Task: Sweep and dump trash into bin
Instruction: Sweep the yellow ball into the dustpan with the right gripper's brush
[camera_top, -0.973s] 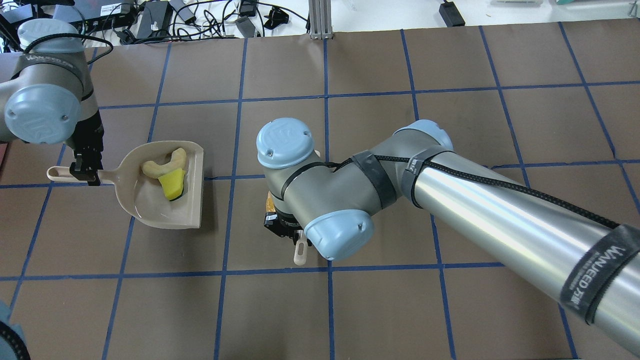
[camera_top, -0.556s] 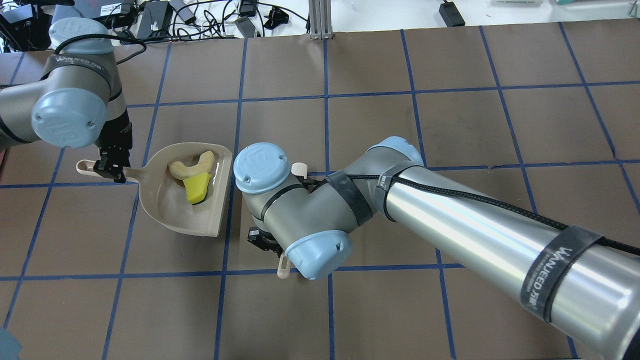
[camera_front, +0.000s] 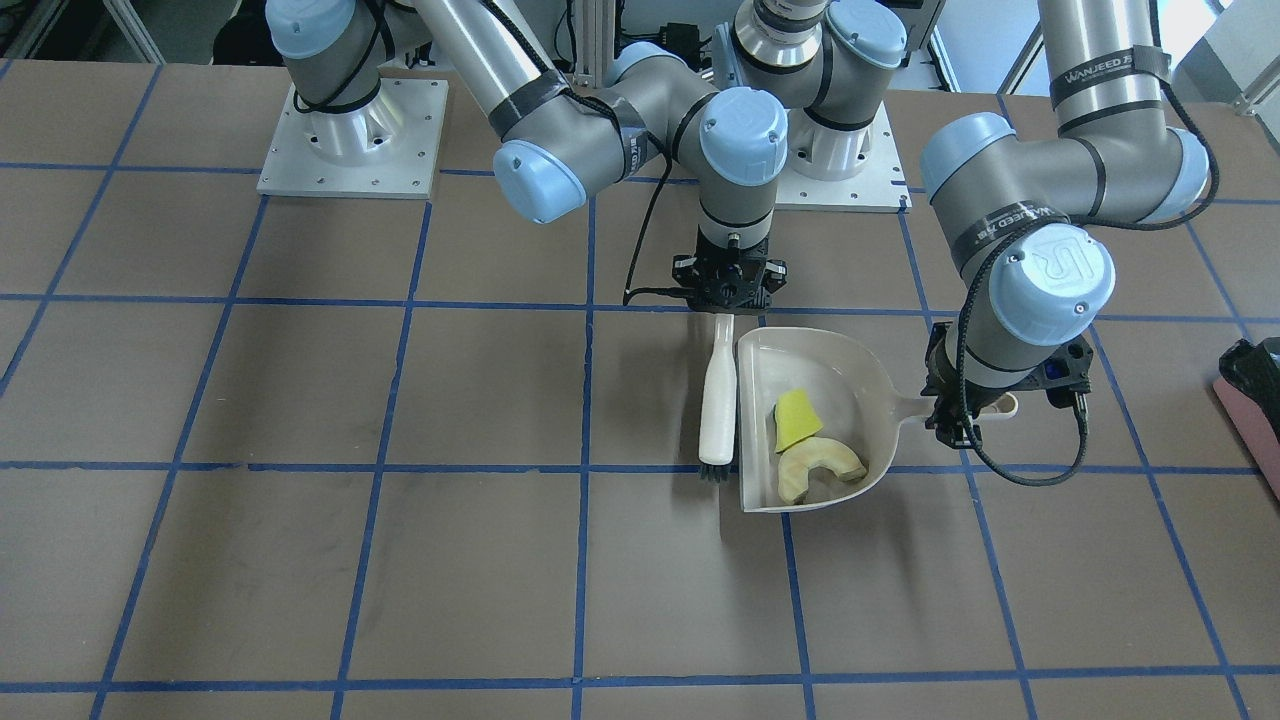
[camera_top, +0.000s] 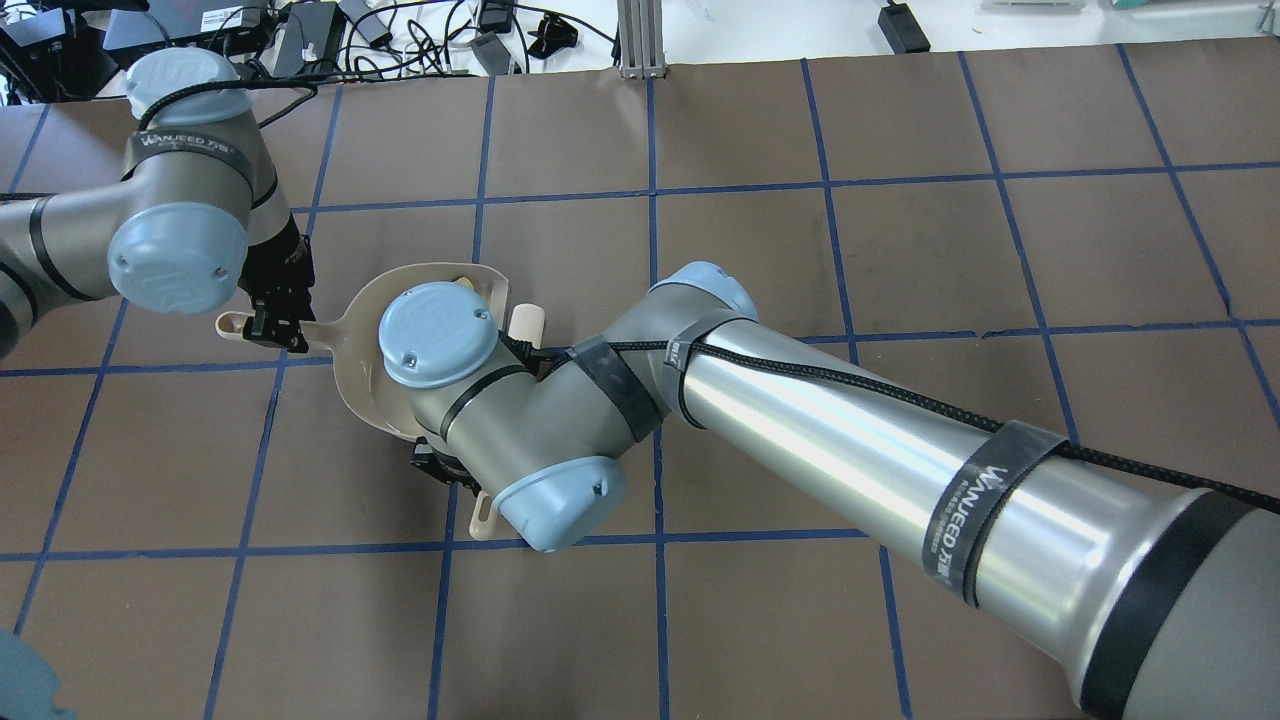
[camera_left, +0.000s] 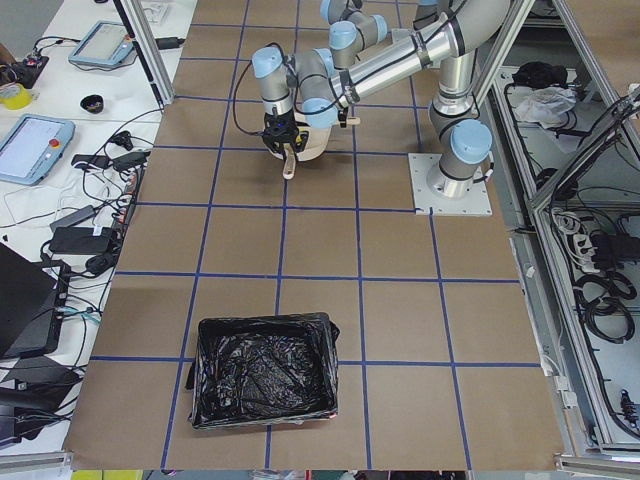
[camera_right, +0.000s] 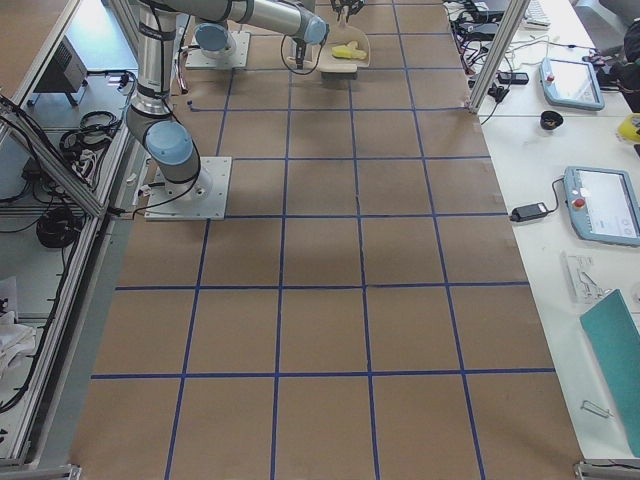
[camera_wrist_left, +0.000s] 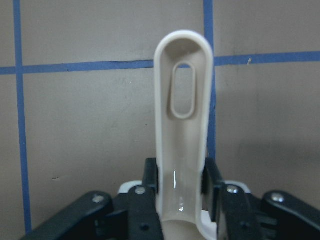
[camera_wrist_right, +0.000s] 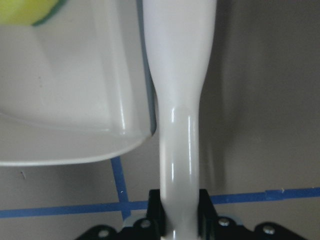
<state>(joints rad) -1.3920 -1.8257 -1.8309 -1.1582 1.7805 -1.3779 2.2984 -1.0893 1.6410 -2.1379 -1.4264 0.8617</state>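
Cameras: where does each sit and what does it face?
Front-facing: across the table, facing the robot; both arms, bases, dustpan, brush.
Overhead: behind the robot, looking down; right arm over the dustpan.
Exterior left: table's left end; bin near, arms far.
Exterior right: right end; arms far.
Left wrist: along left gripper, shut on dustpan handle.
Right wrist: along right gripper, shut on brush.
Shared: front-facing and right wrist show the wedge.

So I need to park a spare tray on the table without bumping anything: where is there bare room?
Bare: the table squares on the robot's right of the brush, and the rows between the dustpan and the operators' edge. Crowded: mid-table, where the right pincer holds the brush beside the dustpan's mouth and the left pincer its handle.
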